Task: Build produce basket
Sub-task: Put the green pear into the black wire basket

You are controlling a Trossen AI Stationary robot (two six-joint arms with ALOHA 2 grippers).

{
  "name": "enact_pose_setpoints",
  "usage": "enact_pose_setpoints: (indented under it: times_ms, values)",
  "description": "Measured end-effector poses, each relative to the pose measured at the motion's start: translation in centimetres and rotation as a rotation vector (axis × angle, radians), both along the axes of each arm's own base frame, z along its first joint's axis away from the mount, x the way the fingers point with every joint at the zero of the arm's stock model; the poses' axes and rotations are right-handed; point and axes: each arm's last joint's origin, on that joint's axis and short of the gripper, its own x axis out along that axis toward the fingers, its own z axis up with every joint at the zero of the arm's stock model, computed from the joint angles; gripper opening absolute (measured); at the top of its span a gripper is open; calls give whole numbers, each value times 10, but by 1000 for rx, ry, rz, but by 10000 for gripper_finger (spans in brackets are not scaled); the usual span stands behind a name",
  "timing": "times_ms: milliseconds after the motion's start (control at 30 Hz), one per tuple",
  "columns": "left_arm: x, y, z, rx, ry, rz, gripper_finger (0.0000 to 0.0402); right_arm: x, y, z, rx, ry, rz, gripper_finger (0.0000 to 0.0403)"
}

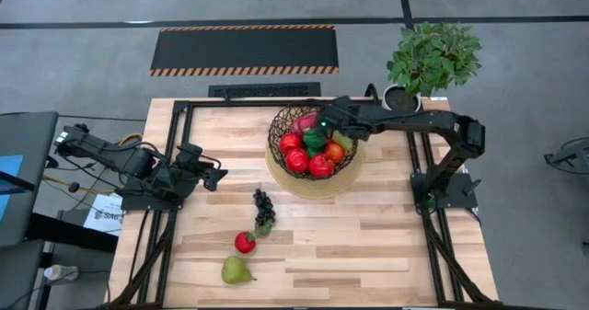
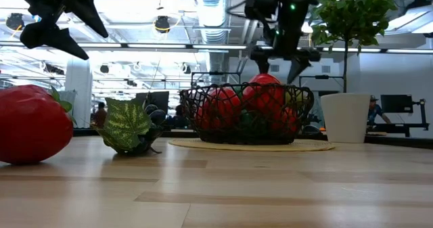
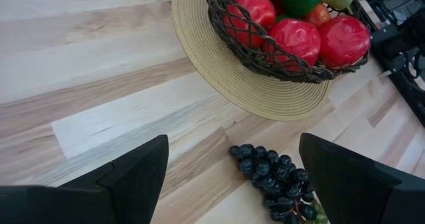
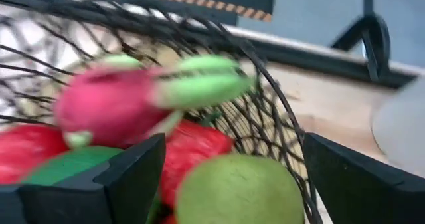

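Pale wood planks make up the tabletop point(image 1: 386, 246), where we find the basket point(image 1: 281, 158) toward the far side, on its tan round base and already heaped with red and green fruit. Our right gripper point(image 1: 324, 121) hangs over the basket's far rim, fingers spread wide and gripping nothing; just below them in the right wrist view lies the pink dragon fruit point(image 4: 113, 104) beside a green pear point(image 4: 239, 191). Our left gripper point(image 1: 210, 174) waits raised near the tabletop's left edge, fingers apart and empty.

Three pieces lie outside the basket, toward the near side: the dark grapes point(image 1: 263, 209), a small red fruit point(image 1: 244, 243) and a second green pear point(image 1: 235, 270).

We judge all of them light, hollow toys with hard, slick skins, so a pinch across the widest part of the round ones should hold best. The pear tapers, and its lower belly looks the safer place to grip than the neck. The grapes look knobbly and perhaps loosely jointed; taking the cluster across its middle seems likeliest to keep it from swinging. The open-weave wall looks stiff enough to snag a finger.
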Motion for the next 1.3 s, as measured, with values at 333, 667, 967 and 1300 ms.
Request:
enact_pose_setpoints:
  times_ms: [333, 667, 967, 1300]
  values:
    - [-1, 0, -1, 1, 11, 0, 324, 50, 52, 62, -62, -250, 619, 373]
    - [-2, 0, -2, -25, 30, -13, 324, 116, 174, 13, -137, -418, 1006, 373]
    - [-1, -13, -4, -202, 139, -342, 324, 141, 252, -22, -84, -498, 1119, 373]
    - [5, -66, -13, -400, 220, -594, 324, 129, 298, -8, -78, -468, 1170, 367]
